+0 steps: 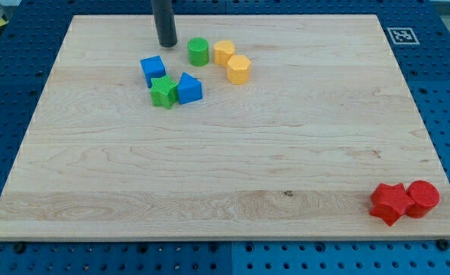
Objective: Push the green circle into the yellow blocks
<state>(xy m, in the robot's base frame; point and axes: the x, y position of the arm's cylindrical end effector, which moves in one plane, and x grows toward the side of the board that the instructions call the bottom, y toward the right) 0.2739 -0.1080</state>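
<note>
Near counter (209, 168) top, left of centre: tip (166, 43) of tool, bare rod, no jaws, holding nothing. Green circle (198, 51) just right of tip, slightly lower, gap between them. Yellow blocks (232, 61) further right, nearest one beside circle, not quite touching. Tip, circle, yellows roughly in line; rightward push looks apt. Also present: blue cube (153, 70), green star (163, 92), blue wedge (189, 88) below tip; red pair (404, 201) bottom right, well apart.
</note>
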